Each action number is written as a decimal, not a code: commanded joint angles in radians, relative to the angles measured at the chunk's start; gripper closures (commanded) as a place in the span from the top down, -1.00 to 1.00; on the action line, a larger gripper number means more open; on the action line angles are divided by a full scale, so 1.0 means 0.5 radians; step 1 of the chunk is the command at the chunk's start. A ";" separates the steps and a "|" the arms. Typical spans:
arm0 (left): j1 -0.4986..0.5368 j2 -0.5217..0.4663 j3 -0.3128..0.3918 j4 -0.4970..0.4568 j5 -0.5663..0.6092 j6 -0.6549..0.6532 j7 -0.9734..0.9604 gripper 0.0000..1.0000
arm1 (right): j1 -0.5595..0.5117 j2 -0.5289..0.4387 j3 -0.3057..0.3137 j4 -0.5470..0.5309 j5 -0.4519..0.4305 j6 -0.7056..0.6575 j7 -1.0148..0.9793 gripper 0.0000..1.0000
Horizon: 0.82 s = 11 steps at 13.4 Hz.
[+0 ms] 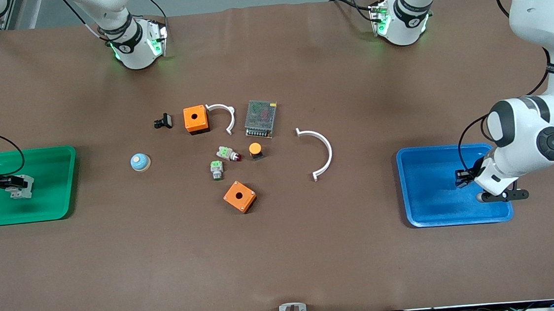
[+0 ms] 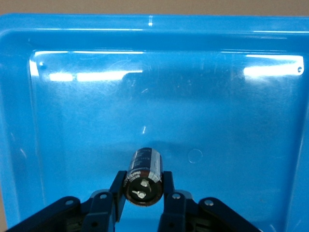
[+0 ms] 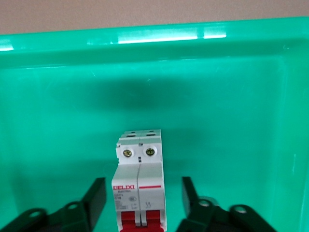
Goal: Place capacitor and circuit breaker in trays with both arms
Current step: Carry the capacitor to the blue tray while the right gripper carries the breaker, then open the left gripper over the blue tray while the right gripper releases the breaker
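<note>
The left gripper (image 2: pixel 144 191) hangs low over the blue tray (image 1: pixel 427 213) at the left arm's end of the table, its two black fingers (image 2: pixel 117 191) pressed against the sides of the capacitor (image 2: pixel 144 176), a short glossy black cylinder whose flat black end with two small silvery terminals faces the wrist camera. The tray is smooth, shiny plastic with rounded corners and a raised rim; its floor around the capacitor is bare. The right gripper (image 3: pixel 143 203) is down in the green tray (image 1: pixel 55 165) at the right arm's end of the table, its fingers (image 3: pixel 95 198) spread wide and standing clear of the circuit breaker (image 3: pixel 139 181) on both sides, gripping nothing. The breaker is a matte white, boxy block with two brass screws on top, red printed stripes and red toggles at the end nearest the wrist; it rests on the green tray's glossy floor, with open floor between it and the rim. On the brown matte table between the trays, the clutter sits as a loose ring: a metal mesh-topped box (image 1: pixel 261 118) at about 1 o'clock, a large white plastic arc (image 1: pixel 323 149) at 3 o'clock, an orange box (image 1: pixel 239 196) at 6 o'clock, and a pale blue dome (image 1: pixel 139 162) at 9 o'clock. Wide bare table lies between this group and each tray.
</note>
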 commanded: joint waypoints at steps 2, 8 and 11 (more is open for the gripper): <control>0.019 0.001 -0.020 0.000 0.026 0.035 0.006 0.99 | 0.004 -0.259 0.053 0.018 -0.032 -0.220 0.002 0.97; -0.002 -0.143 -0.048 0.226 0.017 -0.219 -0.003 1.00 | 0.310 -0.855 0.057 0.067 -0.011 -0.897 0.219 0.94; 0.001 -0.196 -0.066 0.597 0.032 -0.577 0.015 1.00 | 0.604 -1.088 0.057 0.067 0.020 -1.161 0.589 0.94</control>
